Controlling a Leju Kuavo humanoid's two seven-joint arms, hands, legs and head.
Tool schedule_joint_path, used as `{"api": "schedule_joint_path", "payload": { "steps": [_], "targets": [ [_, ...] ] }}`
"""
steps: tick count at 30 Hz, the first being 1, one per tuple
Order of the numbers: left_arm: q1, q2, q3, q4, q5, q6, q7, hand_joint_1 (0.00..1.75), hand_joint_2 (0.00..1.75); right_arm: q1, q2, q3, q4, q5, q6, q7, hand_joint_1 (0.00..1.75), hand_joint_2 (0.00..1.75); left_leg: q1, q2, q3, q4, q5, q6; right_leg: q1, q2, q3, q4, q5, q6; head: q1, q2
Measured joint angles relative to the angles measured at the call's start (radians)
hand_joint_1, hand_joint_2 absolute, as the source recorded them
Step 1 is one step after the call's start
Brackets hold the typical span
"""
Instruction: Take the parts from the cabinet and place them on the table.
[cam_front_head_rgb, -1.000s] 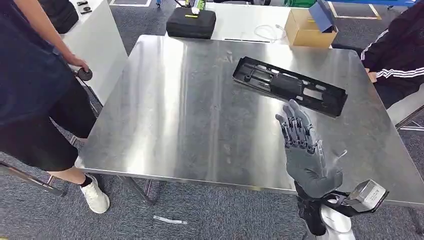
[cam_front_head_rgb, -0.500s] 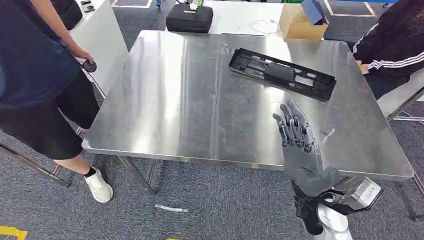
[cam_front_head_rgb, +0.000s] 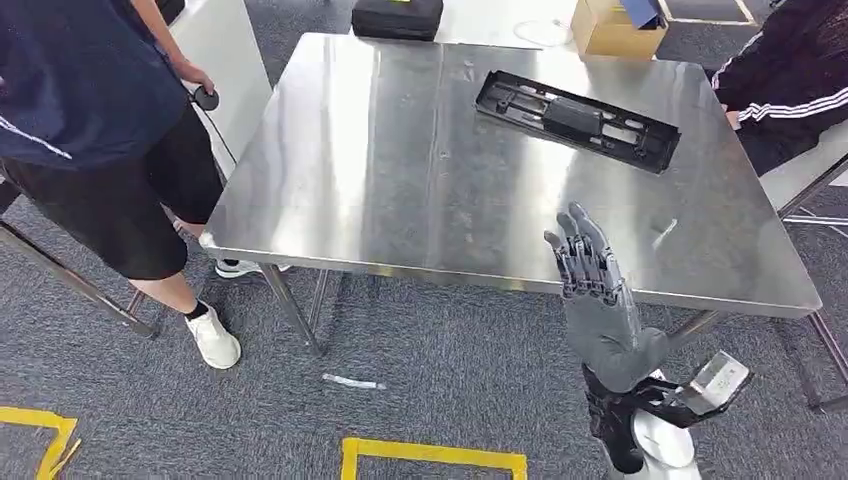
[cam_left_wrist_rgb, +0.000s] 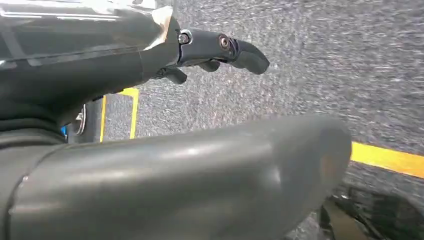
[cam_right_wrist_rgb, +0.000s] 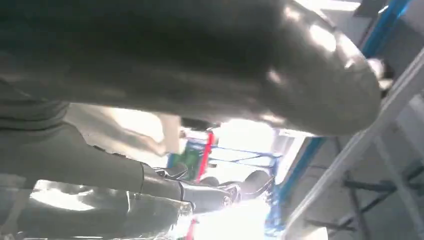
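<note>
Judging from how things lie, 1 part (cam_front_head_rgb: 578, 121) already rests on the table (cam_front_head_rgb: 380, 170), flat and free of any hand, toward the far right of the top, so the placing step for that piece looks done and the job now is to go for another. The right hand (cam_front_head_rgb: 598, 295) stands raised in front of the near table edge, palm and fingers (cam_front_head_rgb: 583, 255) stretched up and spread, gripping nothing. The left hand (cam_left_wrist_rgb: 150, 150) appears in its wrist view as a smooth grey thumb and a dark, slightly bent finger (cam_left_wrist_rgb: 235, 47) above the floor, with nothing visible in it; its fingers look apart, though much of the hand is hidden (treat that as likely, not sure).

The cabinet cannot be made out in these pictures, so my reading is that the next move calls for the body to turn and walk before either hand can reach for anything.

The part is a long, narrow frame of matt black plastic, ribbed and cut through with several rectangular openings, probably light and a little springy along its length. The table is brushed steel, bright and streaked with reflections; a plastic frame would likely slide easily on it. Dark grey short-pile carpet (cam_front_head_rgb: 450, 370) covers the floor, crossed by yellow tape lines (cam_front_head_rgb: 430, 455). A person (cam_front_head_rgb: 90, 130) in a dark shirt stands just beside the table's left corner, and another person's striped sleeve (cam_front_head_rgb: 790, 95) rests at its right edge.
</note>
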Motion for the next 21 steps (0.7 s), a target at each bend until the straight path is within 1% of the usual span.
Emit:
{"api": "schedule_joint_path", "payload": {
  "steps": [1,2,3,4,5,6,7,8,9,10,11,12,13,14,15,16,17,18,19,20,21],
  "targets": [
    [0.000,-0.001,0.000,0.000,-0.002,0.000,0.000,0.00,0.00,-0.005,0.006,0.000,0.024,0.008,-0.018,0.013,0.00,0.00,-0.005,-0.001,-0.007,0.001,0.011,-0.008,0.009,0.000,0.067,-0.102,-0.036,-0.013,0.002,0.000],
    [0.001,-0.002,0.000,0.000,-0.003,0.000,0.000,0.00,0.00,-0.008,0.013,-0.001,0.049,0.007,-0.027,0.019,0.00,0.00,-0.003,0.000,-0.002,-0.009,0.026,-0.015,0.015,0.002,0.050,-0.101,-0.036,-0.021,-0.005,0.000],
    [0.000,-0.001,0.000,0.000,-0.003,0.002,-0.002,0.00,0.00,-0.016,0.023,-0.003,0.115,0.007,-0.049,0.037,0.00,0.00,-0.001,0.001,-0.001,-0.011,0.037,-0.020,0.016,0.004,0.048,-0.103,-0.031,-0.026,-0.001,0.000],
    [0.000,-0.001,0.000,0.000,-0.005,0.002,-0.005,0.00,0.00,-0.022,0.030,-0.003,0.172,0.010,-0.067,0.046,0.00,0.00,0.002,0.001,-0.001,-0.018,0.050,-0.027,0.022,0.004,0.042,-0.100,-0.023,-0.034,-0.003,0.000],
    [0.002,-0.001,0.000,0.000,-0.007,0.002,-0.006,0.00,0.00,-0.036,0.039,-0.006,0.272,0.022,-0.102,0.043,0.00,0.00,0.003,-0.001,-0.005,-0.024,0.060,-0.034,0.017,0.004,0.030,-0.105,-0.006,-0.043,-0.004,0.000],
    [0.001,0.000,0.000,0.000,-0.012,0.001,-0.008,0.00,0.00,-0.052,0.050,-0.008,0.360,0.041,-0.146,0.034,0.00,0.00,0.009,-0.005,-0.022,-0.003,0.016,-0.035,0.006,0.000,0.022,-0.103,0.009,-0.050,-0.005,0.000],
    [0.002,0.000,0.000,0.000,-0.014,-0.001,-0.008,0.00,0.00,-0.065,0.060,-0.010,0.457,0.062,-0.199,0.022,0.00,0.00,0.009,-0.006,-0.035,0.041,-0.045,-0.034,0.009,0.000,0.009,-0.103,0.019,-0.058,-0.006,0.000],
    [0.003,0.000,-0.001,0.000,-0.015,-0.001,-0.008,0.00,0.00,-0.087,0.069,-0.016,0.569,0.084,-0.254,0.015,0.00,0.00,0.009,-0.007,-0.056,0.119,-0.120,-0.039,0.010,-0.003,-0.007,-0.103,0.033,-0.068,-0.010,0.000],
    [0.003,0.000,-0.001,0.000,-0.017,-0.001,-0.008,0.00,0.00,-0.107,0.076,-0.023,0.673,0.109,-0.301,0.015,0.00,0.00,0.009,-0.009,-0.076,0.196,-0.170,-0.043,0.012,-0.006,-0.017,-0.103,0.046,-0.068,-0.009,0.000],
    [0.003,0.000,-0.001,0.000,-0.020,-0.001,-0.008,0.00,0.00,-0.126,0.082,-0.029,0.791,0.138,-0.350,0.023,0.00,0.00,0.010,-0.008,-0.089,0.271,-0.192,-0.047,0.014,-0.006,-0.036,-0.101,0.060,-0.068,-0.010,0.000],
    [0.003,0.001,-0.001,0.000,-0.023,-0.001,-0.008,0.00,0.00,-0.139,0.084,-0.035,0.883,0.152,-0.380,0.047,0.00,0.00,0.011,-0.007,-0.086,0.307,-0.179,-0.048,0.015,-0.007,-0.051,-0.098,0.069,-0.064,-0.010,0.000],
    [0.003,0.001,-0.001,0.000,-0.024,-0.001,-0.008,0.00,0.00,-0.143,0.086,-0.042,0.959,0.160,-0.397,0.069,0.00,0.00,0.011,-0.007,-0.063,0.302,-0.149,-0.049,0.014,-0.011,-0.065,-0.094,0.076,-0.061,-0.010,0.000],
    [0.003,0.001,-0.002,0.000,-0.025,-0.001,-0.008,0.00,0.00,-0.144,0.087,-0.051,1.025,0.164,-0.405,0.079,0.00,0.00,0.011,-0.006,-0.022,0.257,-0.117,-0.049,0.013,-0.013,-0.079,-0.091,0.083,-0.057,-0.010,0.000],
    [0.003,0.001,-0.002,0.000,-0.026,-0.001,-0.008,0.00,0.00,-0.145,0.090,-0.057,1.079,0.166,-0.409,0.085,0.00,0.00,0.013,-0.006,0.037,0.181,-0.097,-0.049,0.011,-0.013,-0.090,-0.087,0.089,-0.054,-0.010,0.000],
    [0.003,0.001,-0.002,0.000,-0.026,-0.001,-0.008,0.00,0.00,-0.150,0.093,-0.060,1.120,0.169,-0.410,0.086,0.00,0.00,0.013,-0.008,0.107,0.087,-0.096,-0.048,0.010,-0.013,-0.098,-0.081,0.092,-0.049,-0.010,0.000],
    [0.002,0.002,-0.003,0.000,-0.026,-0.001,-0.008,0.00,0.00,-0.156,0.094,-0.062,1.160,0.172,-0.412,0.086,0.00,0.00,0.008,-0.014,0.153,0.016,-0.120,-0.044,0.015,-0.013,-0.111,-0.076,0.097,-0.042,-0.012,0.000],
    [0.002,0.002,-0.003,0.000,-0.026,-0.001,-0.008,0.00,0.00,-0.163,0.097,-0.067,1.199,0.173,-0.412,0.087,0.00,0.00,0.004,-0.016,0.158,-0.008,-0.125,-0.037,0.013,-0.013,-0.113,-0.075,0.107,-0.033,-0.008,0.000],
    [0.003,0.003,-0.004,0.000,-0.026,-0.001,-0.008,0.00,0.00,-0.171,0.100,-0.071,1.226,0.173,-0.415,0.088,0.00,0.00,-0.001,-0.017,0.154,-0.006,-0.120,-0.031,0.010,-0.013,-0.116,-0.077,0.114,-0.023,-0.010,0.000],
    [0.003,0.003,-0.004,0.000,-0.026,-0.001,-0.008,0.00,0.00,-0.175,0.103,-0.075,1.247,0.173,-0.415,0.090,0.00,0.00,-0.005,-0.016,0.154,-0.007,-0.118,-0.028,0.005,-0.013,-0.118,-0.080,0.120,-0.016,-0.009,0.000],
    [0.004,0.004,-0.004,0.000,-0.026,-0.001,-0.008,0.00,0.00,-0.176,0.103,-0.076,1.270,0.173,-0.415,0.090,0.00,0.00,-0.004,-0.012,0.152,-0.025,-0.108,-0.014,0.010,-0.011,-0.121,-0.080,0.127,-0.005,-0.010,0.000],
    [0.002,0.004,-0.004,0.000,-0.026,-0.001,-0.008,0.00,0.00,-0.179,0.102,-0.077,1.286,0.173,-0.415,0.091,0.00,0.00,0.003,-0.006,0.153,-0.032,-0.101,-0.006,0.005,-0.010,-0.131,-0.066,0.103,-0.009,-0.008,0.000]
  ]
}}
